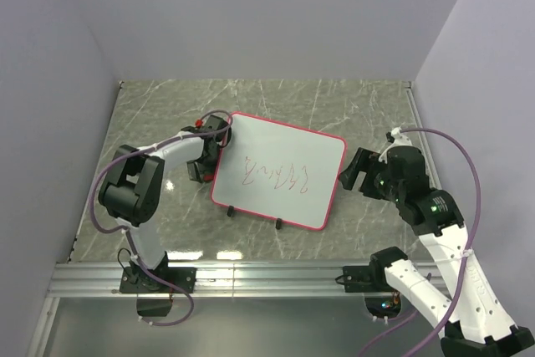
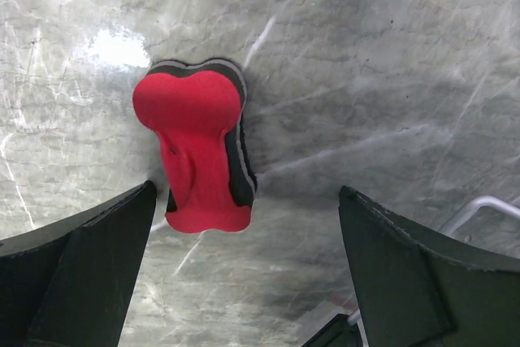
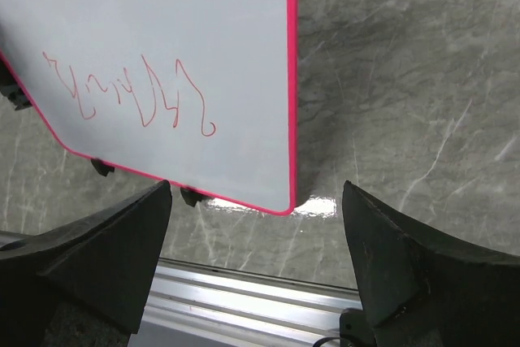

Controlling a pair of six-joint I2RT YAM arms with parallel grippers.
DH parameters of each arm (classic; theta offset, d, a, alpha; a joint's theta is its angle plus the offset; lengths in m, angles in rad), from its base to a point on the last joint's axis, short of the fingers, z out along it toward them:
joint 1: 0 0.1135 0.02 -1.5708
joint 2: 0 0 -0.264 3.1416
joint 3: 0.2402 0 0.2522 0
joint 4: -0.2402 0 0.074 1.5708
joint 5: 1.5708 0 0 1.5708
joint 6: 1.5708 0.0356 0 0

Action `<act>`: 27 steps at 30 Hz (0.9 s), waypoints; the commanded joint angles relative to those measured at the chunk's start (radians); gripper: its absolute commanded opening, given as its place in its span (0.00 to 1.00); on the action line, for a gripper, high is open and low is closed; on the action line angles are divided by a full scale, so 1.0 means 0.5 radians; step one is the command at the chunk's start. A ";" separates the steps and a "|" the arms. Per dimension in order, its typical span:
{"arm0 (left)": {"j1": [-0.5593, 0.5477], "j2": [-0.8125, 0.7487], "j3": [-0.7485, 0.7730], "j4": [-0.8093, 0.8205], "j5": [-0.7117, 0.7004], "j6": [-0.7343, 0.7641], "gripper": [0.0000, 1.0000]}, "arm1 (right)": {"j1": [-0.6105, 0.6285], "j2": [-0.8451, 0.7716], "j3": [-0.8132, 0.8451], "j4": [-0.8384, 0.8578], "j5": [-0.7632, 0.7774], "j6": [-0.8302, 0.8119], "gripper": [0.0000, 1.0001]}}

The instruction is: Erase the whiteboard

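The whiteboard (image 1: 280,171) is lying flat near the middle of the grey marbled table (image 1: 368,106). Its long axis is running left to right, and its right end is tilting a little toward the arms. The small black feet are sitting along the near long edge, facing the metal rail (image 1: 267,277). A red scribble (image 1: 276,175) is running along the board's length, across its middle.

The left claw (image 1: 209,152) is hanging just beside the board's left short edge, and the right claw (image 1: 351,171) is hovering near the right short edge, not touching it.

The overhead view is showing only a red bit of what lies under the left claw. The left wrist camera is filling that in: a red and black eraser (image 2: 199,148) is lying on the stone, with the left claw (image 2: 244,209) spread wide above it and the fingers (image 2: 89,258) clear of it on both sides.

The right wrist camera is giving the closer look at the whiteboard (image 3: 162,62) — its pink frame, a rounded near corner and the scribble (image 3: 130,91). The right claw (image 3: 256,201) is also spread apart, holding nothing.
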 commanded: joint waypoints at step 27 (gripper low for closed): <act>0.156 0.037 -0.094 0.178 0.015 0.076 0.34 | 0.017 0.107 -0.066 0.121 -0.031 -0.013 0.91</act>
